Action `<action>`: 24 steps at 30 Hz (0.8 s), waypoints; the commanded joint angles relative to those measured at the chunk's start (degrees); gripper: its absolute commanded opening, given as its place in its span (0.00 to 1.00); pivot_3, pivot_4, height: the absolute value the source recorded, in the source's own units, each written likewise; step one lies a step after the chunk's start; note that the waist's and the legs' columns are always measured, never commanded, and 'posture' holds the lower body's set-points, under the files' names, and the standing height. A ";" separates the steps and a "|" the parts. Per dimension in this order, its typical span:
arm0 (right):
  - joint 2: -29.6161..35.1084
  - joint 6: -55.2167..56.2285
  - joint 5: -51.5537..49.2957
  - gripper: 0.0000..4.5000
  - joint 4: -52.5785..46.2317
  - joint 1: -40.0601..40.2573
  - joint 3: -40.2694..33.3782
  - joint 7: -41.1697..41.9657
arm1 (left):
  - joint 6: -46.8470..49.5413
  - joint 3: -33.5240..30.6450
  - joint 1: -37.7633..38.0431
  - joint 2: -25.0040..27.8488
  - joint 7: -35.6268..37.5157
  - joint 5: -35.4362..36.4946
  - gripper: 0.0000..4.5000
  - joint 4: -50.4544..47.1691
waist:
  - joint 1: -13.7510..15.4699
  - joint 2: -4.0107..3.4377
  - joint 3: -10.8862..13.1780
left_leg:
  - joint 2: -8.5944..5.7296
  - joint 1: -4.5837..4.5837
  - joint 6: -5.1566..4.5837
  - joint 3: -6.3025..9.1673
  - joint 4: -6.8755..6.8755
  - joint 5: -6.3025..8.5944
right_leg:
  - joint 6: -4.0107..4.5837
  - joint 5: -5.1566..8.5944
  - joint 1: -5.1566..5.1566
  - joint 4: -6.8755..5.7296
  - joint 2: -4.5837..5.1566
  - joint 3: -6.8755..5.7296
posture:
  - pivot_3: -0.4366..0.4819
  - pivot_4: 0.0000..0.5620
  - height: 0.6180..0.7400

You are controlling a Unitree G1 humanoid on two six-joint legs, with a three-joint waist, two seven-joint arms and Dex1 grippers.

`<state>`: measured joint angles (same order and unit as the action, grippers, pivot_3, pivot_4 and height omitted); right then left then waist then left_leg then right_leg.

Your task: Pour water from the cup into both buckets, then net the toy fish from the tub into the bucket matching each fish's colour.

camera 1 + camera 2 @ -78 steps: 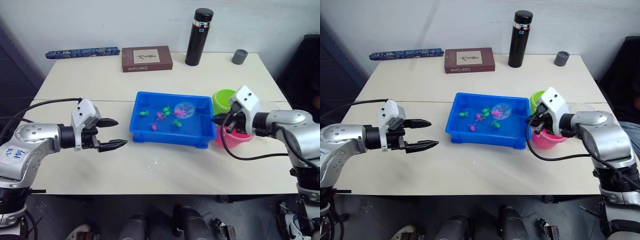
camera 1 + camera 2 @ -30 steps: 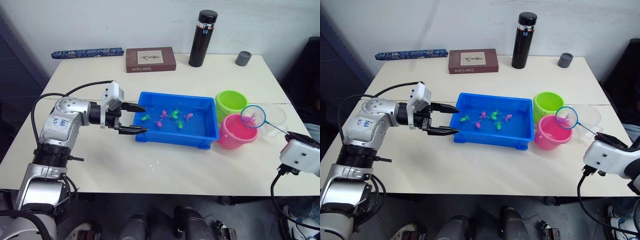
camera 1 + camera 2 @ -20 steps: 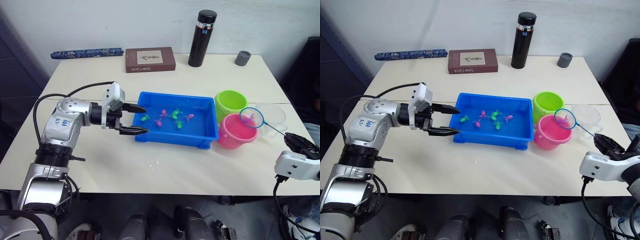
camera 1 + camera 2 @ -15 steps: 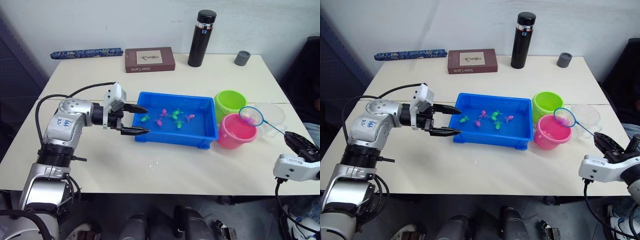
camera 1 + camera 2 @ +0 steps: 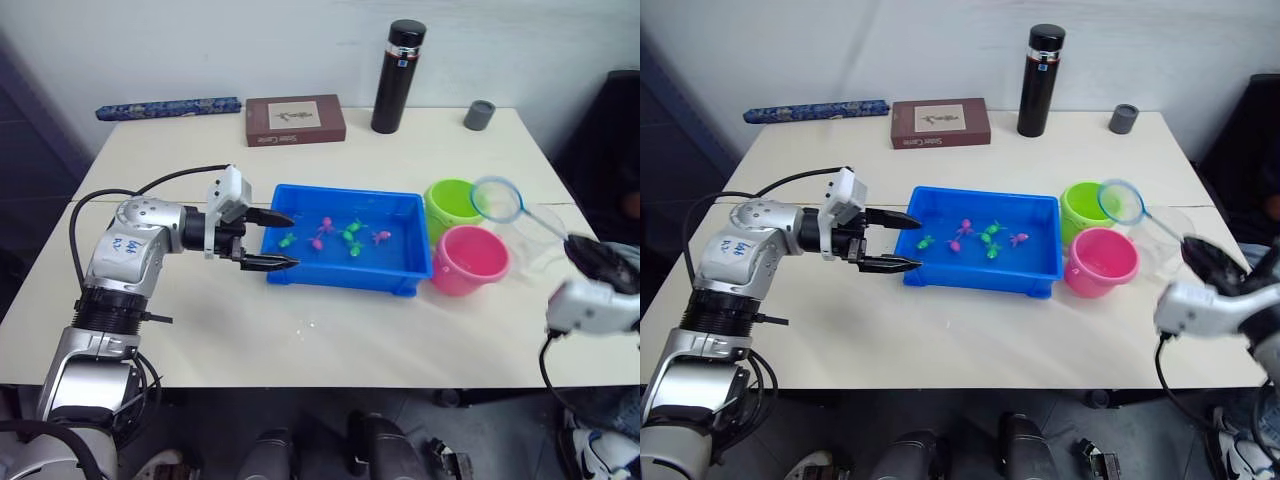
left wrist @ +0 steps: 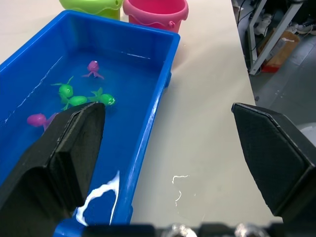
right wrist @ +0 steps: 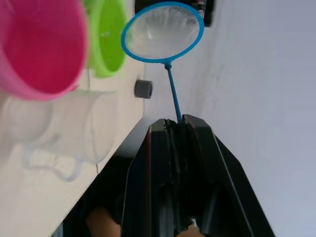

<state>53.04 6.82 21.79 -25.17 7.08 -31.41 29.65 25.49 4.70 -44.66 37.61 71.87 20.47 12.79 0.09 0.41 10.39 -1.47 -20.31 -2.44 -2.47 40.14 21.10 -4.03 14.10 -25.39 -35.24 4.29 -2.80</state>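
Left eye view: the left gripper (image 5: pixel 268 240) is held level at the near left corner of the blue tub (image 5: pixel 347 282), its two black fingers spread apart with nothing between them; the upper fingertip reaches over the tub's left rim and the lower one lies just outside its front wall. Ahead of this gripper, in the tub's water, lie the toy fish: a green fish (image 5: pixel 288 239) nearest the fingertips, then two pink fish (image 5: pixel 317 242), a cluster of green fish (image 5: pixel 350 236) and a further pink fish (image 5: pixel 381 237) toward the far end. Beyond the tub, past its far end from the left gripper, stand the lime green bucket (image 5: pixel 449 203) and the pink bucket (image 5: pixel 468 259), touching or nearly touching one another. The right gripper (image 5: pixel 583 252) is at the table's right edge, its fingers pressed together on the thin handle of the net (image 5: pixel 496 199). The net's light blue hoop is raised in the air ahead of that gripper, over the right side of the green bucket's mouth. The clear measuring jug (image 5: pixel 541 228) stands between the right gripper and the buckets.

Right wrist view: the net (image 7: pixel 162 31) extends straight out from the closed fingers (image 7: pixel 158 163); no fish can be made out in its mesh.
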 commanded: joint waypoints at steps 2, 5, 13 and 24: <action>1.67 -16.77 -14.78 0.00 -5.69 -8.25 4.69 10.23 | 1.08 -2.85 1.47 1.63 -1.26 1.30 0.99 -4.16 | 0.00 0.03 -0.02 | 0.05 0.00 0.03 0.09 -0.03 -0.01 | 0.04 0.02 0.00 -0.05 -0.03 -0.06 | 0.48 0.27 1.00; 2.26 -31.12 -23.40 0.00 -8.58 -12.99 7.98 15.50 | 2.00 -3.76 2.74 2.19 -2.26 1.72 0.99 -5.92 | 0.02 0.03 -0.02 | 0.09 -0.02 0.04 0.12 -0.03 -0.01 | 0.05 0.03 -0.02 -0.06 -0.04 -0.06 | 0.48 0.27 1.00; 4.51 -67.29 -44.15 0.00 -8.86 -28.27 14.38 20.78 | 4.23 -6.20 6.32 3.78 -5.03 2.57 0.99 -10.42 | 0.56 0.03 -0.02 | 0.02 -0.06 -0.02 0.23 0.00 0.00 | 0.04 0.02 -0.05 -0.03 0.18 -0.09 | 0.48 0.27 1.00; 0.00 -99.31 -60.12 0.00 -3.74 -45.59 20.02 11.32 | 5.32 -6.86 9.32 3.54 -7.62 3.64 0.99 -13.32 | 0.59 0.03 -0.02 | 0.02 -0.15 0.00 0.30 -0.03 0.01 | 0.06 0.02 -0.11 0.14 0.25 -0.16 | 0.48 0.27 1.00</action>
<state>53.01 -91.07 -35.54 -30.69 -37.62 -10.97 43.68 30.98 -1.15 -35.31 40.88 64.50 23.10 1.63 0.68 0.44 10.37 -1.46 -20.46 -2.44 -2.17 40.10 21.11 -3.98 14.12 -25.50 -35.09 4.54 -2.96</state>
